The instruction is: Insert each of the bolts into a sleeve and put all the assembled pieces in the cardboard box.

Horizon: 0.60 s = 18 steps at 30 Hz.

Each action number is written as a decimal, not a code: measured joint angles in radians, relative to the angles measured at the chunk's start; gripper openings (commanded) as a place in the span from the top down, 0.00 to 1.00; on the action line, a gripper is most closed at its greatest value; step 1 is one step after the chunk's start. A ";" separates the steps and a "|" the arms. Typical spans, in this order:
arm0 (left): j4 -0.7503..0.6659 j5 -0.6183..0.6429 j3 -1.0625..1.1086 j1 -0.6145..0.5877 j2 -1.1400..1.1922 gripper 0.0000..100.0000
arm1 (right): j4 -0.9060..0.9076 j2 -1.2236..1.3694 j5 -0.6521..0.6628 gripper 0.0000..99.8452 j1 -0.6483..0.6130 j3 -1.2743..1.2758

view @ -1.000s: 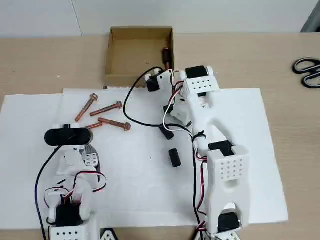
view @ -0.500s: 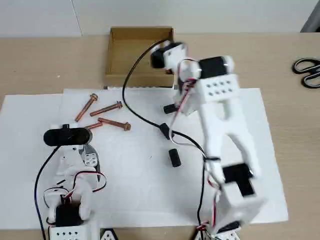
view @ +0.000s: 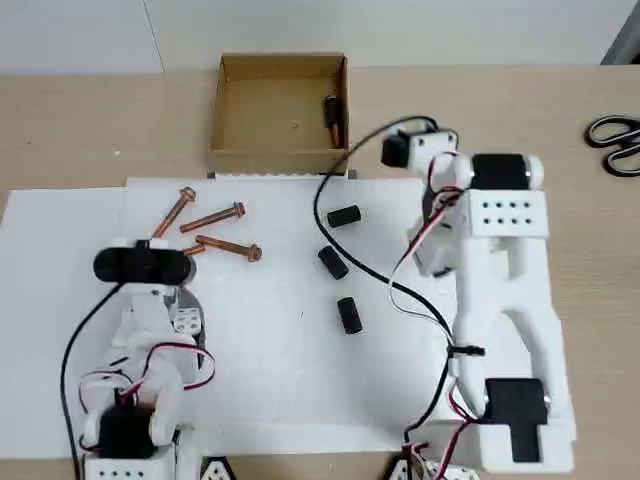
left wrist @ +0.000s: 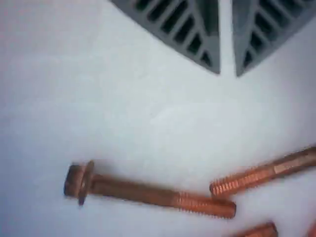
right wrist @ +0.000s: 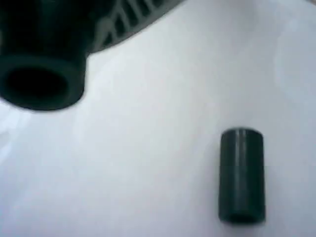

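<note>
The cardboard box stands at the table's back, with one bolt-in-sleeve piece lying along its right wall. Several copper bolts lie loose on the white paper, left of centre. Three black sleeves lie mid-paper. My left gripper hovers over bare paper near the bolts, its fingers almost together with nothing between them. My right gripper hangs right of the sleeves. One sleeve is close up, open end facing the camera. Another lies beyond it.
White paper covers most of the table in front of the box. Scissors lie at the far right edge. A black cable from the right arm loops across the sleeves.
The right arm drew back from the box toward the right, leaving the assembled piece inside and uncovering the nearest sleeve. The left arm shifted slightly.
</note>
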 measured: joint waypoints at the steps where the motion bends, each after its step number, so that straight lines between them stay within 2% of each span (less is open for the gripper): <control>1: 0.000 0.000 -0.054 0.000 0.058 0.99 | 0.000 -0.009 0.000 1.00 0.008 0.029; 6: 0.020 0.000 -0.391 0.000 0.417 0.99 | 0.000 -0.058 -0.005 1.00 0.015 0.143; 8: 0.054 -0.037 -0.534 0.000 0.566 0.99 | 0.000 -0.083 -0.005 1.00 0.015 0.173; 12: 0.117 -0.207 -0.775 0.000 0.832 0.99 | -0.008 -0.135 -0.005 1.00 0.018 0.236; 18: 0.127 -0.422 -0.910 0.000 1.106 0.99 | -0.089 -0.215 -0.005 1.00 0.017 0.373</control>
